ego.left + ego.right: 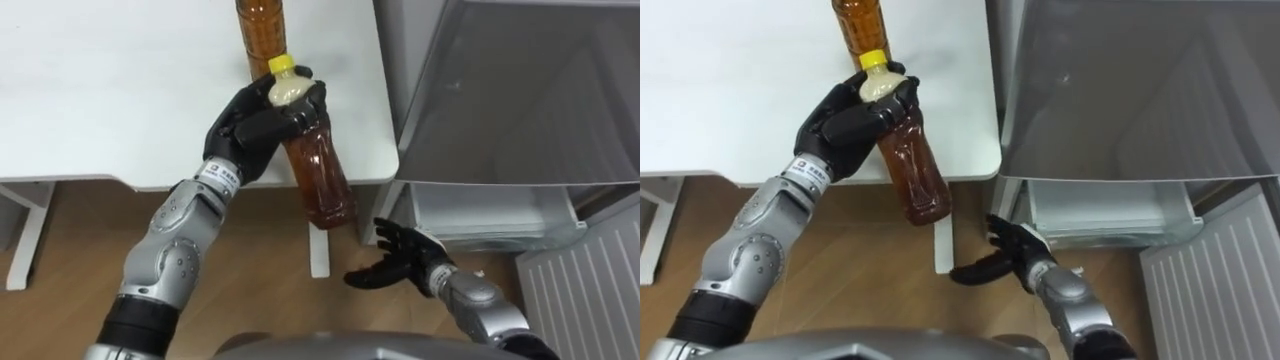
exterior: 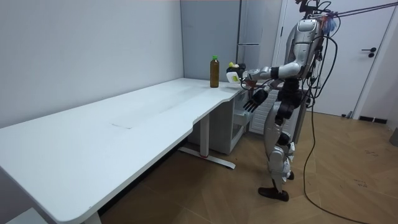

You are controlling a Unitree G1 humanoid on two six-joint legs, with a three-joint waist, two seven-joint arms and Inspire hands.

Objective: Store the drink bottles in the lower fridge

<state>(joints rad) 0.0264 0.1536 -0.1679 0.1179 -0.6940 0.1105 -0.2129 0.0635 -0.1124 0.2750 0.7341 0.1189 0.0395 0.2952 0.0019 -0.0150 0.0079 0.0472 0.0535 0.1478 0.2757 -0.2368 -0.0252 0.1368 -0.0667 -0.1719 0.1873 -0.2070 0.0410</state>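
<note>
In the eye views, clutching a yellow-capped bottle (image 1: 318, 175) of amber drink in the left robot hand (image 1: 255, 125) over the edge of the surface (image 1: 120, 90), spreading the right robot hand (image 1: 395, 258) empty near the fridge's open lower drawer (image 1: 490, 215). In the room view, standing beside a second amber-filled bottle (image 2: 214, 71) upright there.

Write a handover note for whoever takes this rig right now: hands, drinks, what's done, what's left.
Left hand: fingers shut round the neck of the yellow-capped bottle, held beyond the table edge.
Right hand: open, low, in front of the lower fridge compartment, which looks open.
Second bottle: standing on the table.
Done: one bottle lifted.
Left: both drinks go into the lower fridge; neither is inside yet.
</note>
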